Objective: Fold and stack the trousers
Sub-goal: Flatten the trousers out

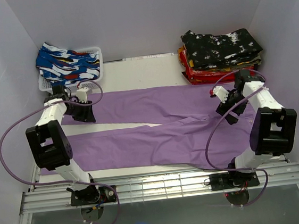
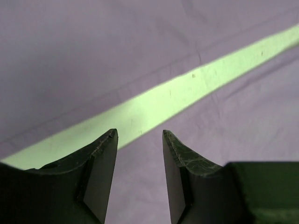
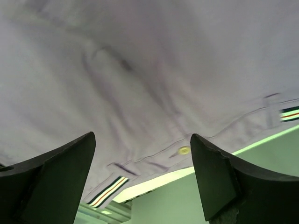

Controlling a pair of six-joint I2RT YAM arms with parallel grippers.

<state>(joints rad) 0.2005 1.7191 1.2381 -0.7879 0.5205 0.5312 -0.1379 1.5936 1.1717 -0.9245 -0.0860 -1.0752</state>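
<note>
The left pincer (image 2: pixel 139 137) is being held narrowly parted, gripping nothing, above the strip of desk (image 2: pixel 154 100) between the legs of the purple trousers (image 1: pixel 156 127). The right pincer (image 3: pixel 142 140) is being held wide and empty over their waistband (image 3: pixel 154 156). Beyond it, a folded stack (image 1: pixel 221 53) is being carried by the desk.

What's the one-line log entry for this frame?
purple trousers: spread flat | left gripper: open, above legs | right gripper: open, above waistband | folded stack: far right
</note>
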